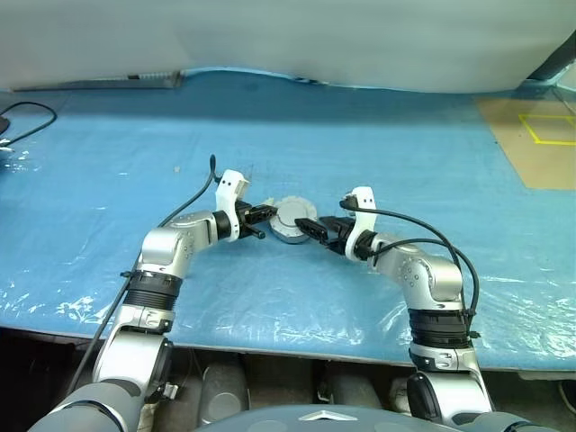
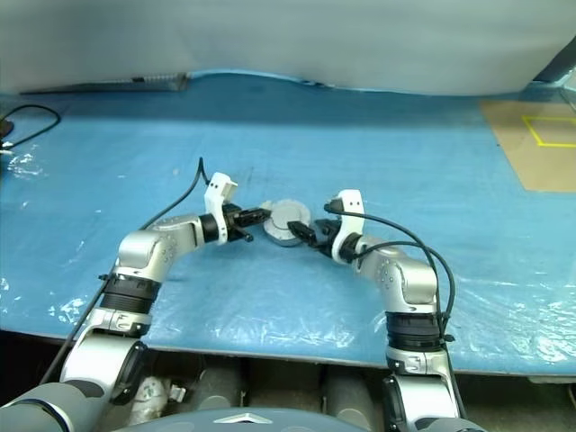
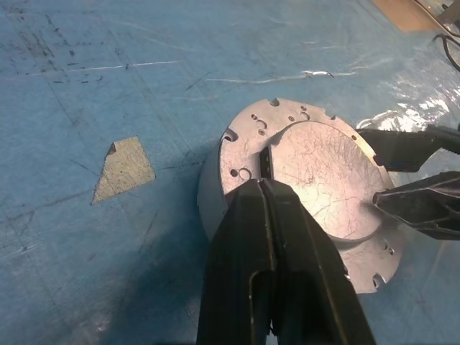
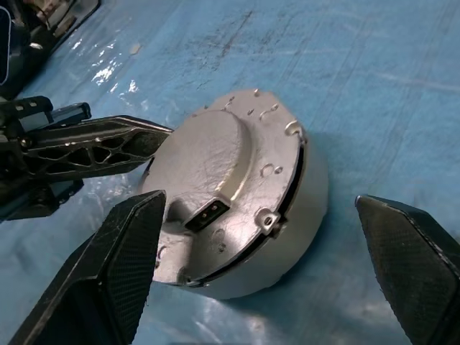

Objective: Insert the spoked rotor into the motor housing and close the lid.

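Note:
The motor housing (image 4: pixel 291 233) is a squat silver puck on the blue table cover, between my two grippers. The lid (image 3: pixel 316 169), a silvery disc with a raised round centre, rim notches and a small dark slot, lies on top of it; a thin dark seam shows along one side. The spoked rotor is hidden. My left gripper (image 3: pixel 262 188) is shut, its tips resting on the lid beside the slot. My right gripper (image 4: pixel 259 205) is open, with both fingers at the right side of the housing and neither touching it.
A brown board with yellow tape (image 1: pixel 540 144) lies at the far right. A black cable (image 1: pixel 27 117) curls at the far left. A torn patch (image 3: pixel 123 169) in the blue cover shows beside the housing. The table's front edge runs just below my arms.

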### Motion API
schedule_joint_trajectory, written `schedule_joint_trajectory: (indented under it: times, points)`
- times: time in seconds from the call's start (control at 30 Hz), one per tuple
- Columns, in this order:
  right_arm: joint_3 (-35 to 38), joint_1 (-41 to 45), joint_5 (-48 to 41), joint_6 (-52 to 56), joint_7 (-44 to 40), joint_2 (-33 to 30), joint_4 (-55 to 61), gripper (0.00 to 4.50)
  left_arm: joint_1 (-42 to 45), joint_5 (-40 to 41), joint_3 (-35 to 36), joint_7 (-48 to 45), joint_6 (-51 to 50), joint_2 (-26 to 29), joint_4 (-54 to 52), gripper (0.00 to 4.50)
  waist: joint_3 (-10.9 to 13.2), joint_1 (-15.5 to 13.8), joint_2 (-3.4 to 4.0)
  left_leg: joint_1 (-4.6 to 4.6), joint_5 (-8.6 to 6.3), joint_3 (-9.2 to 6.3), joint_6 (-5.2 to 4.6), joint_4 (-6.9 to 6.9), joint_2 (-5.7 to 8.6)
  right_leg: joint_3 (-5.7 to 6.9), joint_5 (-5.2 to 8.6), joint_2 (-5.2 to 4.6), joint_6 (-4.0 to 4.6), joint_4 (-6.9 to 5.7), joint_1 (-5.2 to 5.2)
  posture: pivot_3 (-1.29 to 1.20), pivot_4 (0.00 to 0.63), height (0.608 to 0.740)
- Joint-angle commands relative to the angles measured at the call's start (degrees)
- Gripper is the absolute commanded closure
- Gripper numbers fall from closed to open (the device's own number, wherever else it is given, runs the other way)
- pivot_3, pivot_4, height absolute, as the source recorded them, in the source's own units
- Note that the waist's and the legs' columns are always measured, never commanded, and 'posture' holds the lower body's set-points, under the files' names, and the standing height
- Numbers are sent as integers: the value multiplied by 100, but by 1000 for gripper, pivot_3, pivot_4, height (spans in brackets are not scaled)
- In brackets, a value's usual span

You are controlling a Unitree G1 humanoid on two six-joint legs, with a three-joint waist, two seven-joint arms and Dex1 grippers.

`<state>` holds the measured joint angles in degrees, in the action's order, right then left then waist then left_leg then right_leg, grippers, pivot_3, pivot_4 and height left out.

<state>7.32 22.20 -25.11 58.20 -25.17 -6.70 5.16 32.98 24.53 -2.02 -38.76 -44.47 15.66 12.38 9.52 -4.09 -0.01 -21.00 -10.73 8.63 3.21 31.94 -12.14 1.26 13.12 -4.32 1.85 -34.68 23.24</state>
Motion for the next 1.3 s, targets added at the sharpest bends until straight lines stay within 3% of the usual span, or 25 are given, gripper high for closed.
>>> schedule_joint_trajectory:
  times: [0.03, 0.23, 0.27, 0.33, 0.5, 0.63, 0.93, 1.07, 1.3]
  points:
    - [361, 26, -518, 529, 126, 182, -32, 38, -93, -108, -191, -39, -81, -30, 117, 4500, 0, -1, 0, 0, 0, 0, 0, 0, 1, 0, 0, -1, -1, 0, 0, 0, 150, 740]
    - [1142, 150, -1243, 1200, 518, 699, -239, 38, -113, -146, -169, -49, -71, -29, 116, 4500, -1, 2, 1, 3, 0, 0, 0, -3, 0, 0, 2, 0, -3, 0, -1, 0, 150, 740]
    - [1326, 206, -1378, 1305, 611, 785, -306, 199, -116, -151, -165, -50, -73, -28, 114, 4500, -1, 2, 2, 4, 0, 0, 0, -3, 0, 0, 2, 0, -3, -1, -1, 0, 150, 740]
    - [1704, 314, -1670, 1543, 783, 956, -452, 600, -137, -161, -165, -52, -73, -24, 103, 4500, -1, -1, 2, 4, 0, -1, 1, -3, 0, 0, 2, 0, -3, -1, -1, 0, 150, 740]
    - [2214, 389, -2097, 1902, 1095, 1166, -678, 2324, -141, -168, -165, -67, -78, -26, 107, 4500, -1, 1, 7, 4, 1, -1, 2, -14, 4, 0, 5, -2, -7, 2, 2, 0, 150, 740]
    - [2469, 352, -2354, 2038, 1261, 1193, -806, 3321, -136, -185, -152, -84, -88, -34, 117, 4500, -2, -15, 15, 7, 1, -1, 2, -17, 8, 0, 6, -5, -9, 2, -1, 0, 150, 740]
    - [2499, 251, -2588, 2067, 1477, 1168, -860, 3364, -93, -33, 87, -111, -44, -93, 135, 4500, -3, -18, 17, 6, 1, -3, 3, -29, 18, -2, 12, -10, -19, 3, 0, 0, 150, 740]
    - [2585, 284, -2779, 2054, 1624, 1275, -849, 3364, -20, 407, 705, 7, -255, -247, 89, 3251, -1, -11, 20, -1, 1, -4, 3, -29, 18, -1, 12, -10, -19, 4, 6, 0, 150, 740]
    - [2866, 509, -3416, 1926, 1988, 1534, -840, 3364, -278, 1875, 2452, 652, -1089, -644, 60, 792, 2, 18, 22, -35, 1, -4, 4, -38, 17, -1, 2, -5, -34, 3, 48, 0, 150, 740]
